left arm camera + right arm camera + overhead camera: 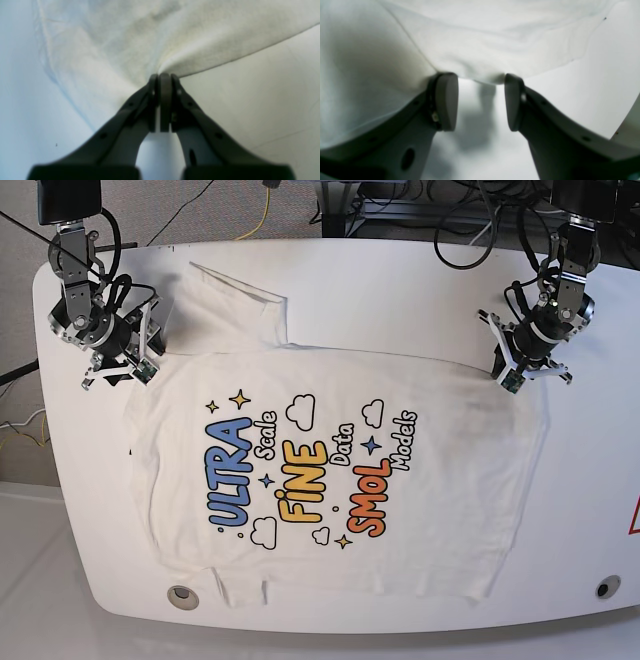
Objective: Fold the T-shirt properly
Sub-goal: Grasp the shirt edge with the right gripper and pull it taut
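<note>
The T-shirt (330, 480) lies print-up across the white table (600, 480), its blue, yellow and orange lettering readable and slanted. One of its sides runs along the far edge between the two arms, and its collar end reaches toward the left of the base view. One sleeve at the far left sticks out.

The left gripper (162, 76), at the right of the base view, has its jaws pressed tight together on a pinch of the cloth, which puckers into a peak at the tips. The right gripper (481, 100), at the left of the base view, stands with its jaws apart. The cloth's edge lies just at its fingertips (447, 100) but is not clamped.

The likely trouble is this mismatch. If the left arm lifts or pulls while the other corner is free, the shirt will probably drag and skew, bunching the print side into diagonal creases. The right jaws could also close on air or catch only one layer, since the edge barely enters the gap. The far sleeve may get trapped in the fold, leaving a lump
</note>
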### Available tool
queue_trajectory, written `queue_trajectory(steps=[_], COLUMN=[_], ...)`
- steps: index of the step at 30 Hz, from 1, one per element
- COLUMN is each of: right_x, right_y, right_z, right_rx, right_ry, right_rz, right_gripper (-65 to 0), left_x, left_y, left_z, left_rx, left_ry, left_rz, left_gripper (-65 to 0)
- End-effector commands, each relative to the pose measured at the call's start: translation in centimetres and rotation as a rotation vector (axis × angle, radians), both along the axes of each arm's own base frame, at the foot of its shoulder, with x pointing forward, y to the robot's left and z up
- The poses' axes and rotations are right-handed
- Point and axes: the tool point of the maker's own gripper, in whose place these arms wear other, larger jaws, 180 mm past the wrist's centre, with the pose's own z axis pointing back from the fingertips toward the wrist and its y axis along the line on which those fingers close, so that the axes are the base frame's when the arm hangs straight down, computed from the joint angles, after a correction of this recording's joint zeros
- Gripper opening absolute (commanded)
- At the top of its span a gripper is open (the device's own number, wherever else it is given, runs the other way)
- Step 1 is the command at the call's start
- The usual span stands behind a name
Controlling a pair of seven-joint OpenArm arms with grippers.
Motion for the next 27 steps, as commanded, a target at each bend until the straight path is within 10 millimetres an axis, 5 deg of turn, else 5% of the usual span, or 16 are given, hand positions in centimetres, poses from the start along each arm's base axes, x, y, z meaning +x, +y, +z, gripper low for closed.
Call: queue_trajectory(steps=[1,7,11,21,27], right_x=[-0.4,-1.2,-2.4,-2.4,-2.2], right_y=[-1.3,-0.6,-0.1,0.2,0.7], right_z=[-0.3,-1.2,-2.3,-2.8,-3.1], right_rx=[-0.057,-0.082,-0.146,-0.205,-0.210], right_ry=[0.029,0.066,0.115,0.104,0.095], right_rz=[0.015,0.082,0.179,0.196,0.194], right_gripper=[-35.9,-39.6,-48.9,-45.8,-53.9], left_x=[-0.5,-0.5,-0.4,-0.7,-0.8], left_y=[1.0,1.1,1.0,0.4,0.4], left_z=[-0.4,-0.4,-0.2,-0.4,-0.5], left_rx=[0.050,0.051,0.046,0.032,0.033], left_ry=[0.038,0.043,0.036,0.036,0.036], left_rz=[0.001,0.002,-0.006,-0.020,-0.023], left_gripper=[-65.0,-65.0,-65.0,-65.0,-65.0])
